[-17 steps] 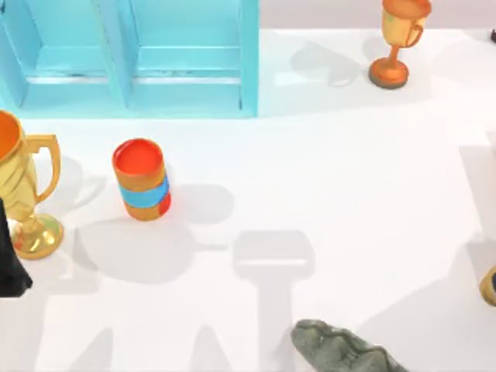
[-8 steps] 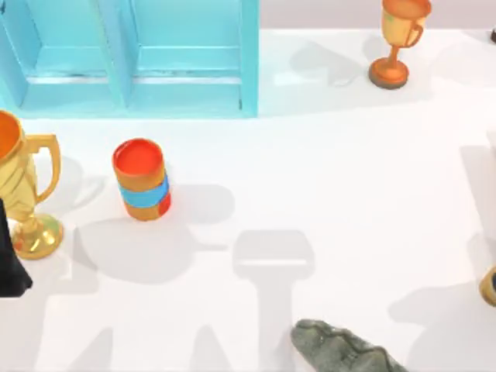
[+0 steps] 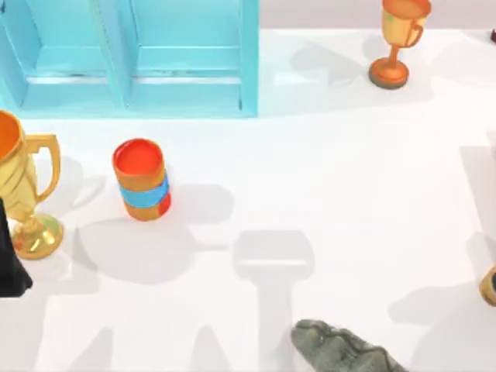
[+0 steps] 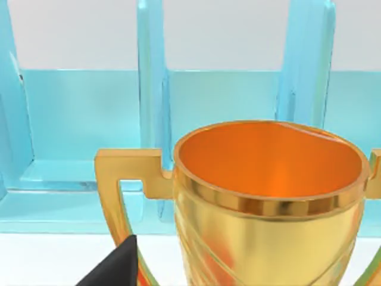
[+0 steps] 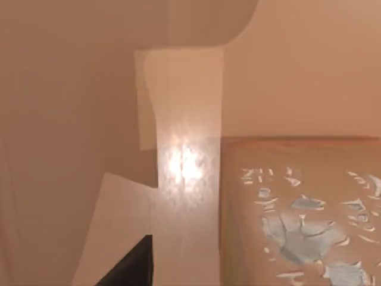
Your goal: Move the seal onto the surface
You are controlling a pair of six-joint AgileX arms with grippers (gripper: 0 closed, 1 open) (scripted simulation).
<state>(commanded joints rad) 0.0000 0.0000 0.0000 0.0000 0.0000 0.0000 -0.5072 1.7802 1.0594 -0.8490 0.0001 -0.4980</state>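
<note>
The seal is a golden-brown block cut off by the right edge of the top view, low on the white surface. In the right wrist view the seal is very close, with pale flaky marks on its face. A dark part of my right gripper pokes in beside it, and I cannot tell whether they touch. My left gripper is parked at the table's left edge, just in front of a big gold trophy.
A light-blue shelved cabinet fills the back left. An orange cup with a blue band stands left of centre. A small trophy is at the back right. A grey-green lumpy stone lies at the front edge.
The broad shadow at the front right has shrunk and drawn toward the right edge. The seal, cup, trophies and left arm have not moved.
</note>
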